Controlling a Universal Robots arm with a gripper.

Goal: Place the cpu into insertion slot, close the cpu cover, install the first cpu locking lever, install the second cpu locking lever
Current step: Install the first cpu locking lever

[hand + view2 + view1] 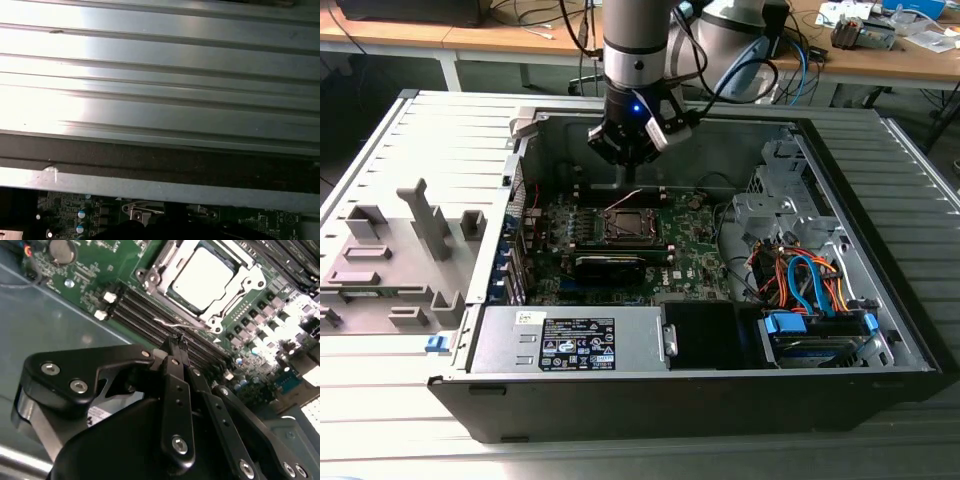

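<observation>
Second wrist view: the gripper has its 2 black fingers pressed together at the tips, clenched, with no part seen between them. The tips sit just beside a thin silver wire lever that runs along the near edge of the insertion slot; I cannot tell whether they touch it.

Landmark: the insertion slot on the green motherboard. The cpu lies flat inside the slot, silvery top up. The cpu cover is down around it, its window framing the chip. Rows of black memory slots lie between the slot and the gripper tips.

Exterior view: the gripper hangs from the arm inside the open computer case, just behind the insertion slot. A long black card lies just in front of the slot. The power supply sits along the front wall, well apart from the slot. Coloured cables bunch toward the exterior view's right of it.

First wrist view: ribbed grey case metal with a strip of motherboard below it.
</observation>
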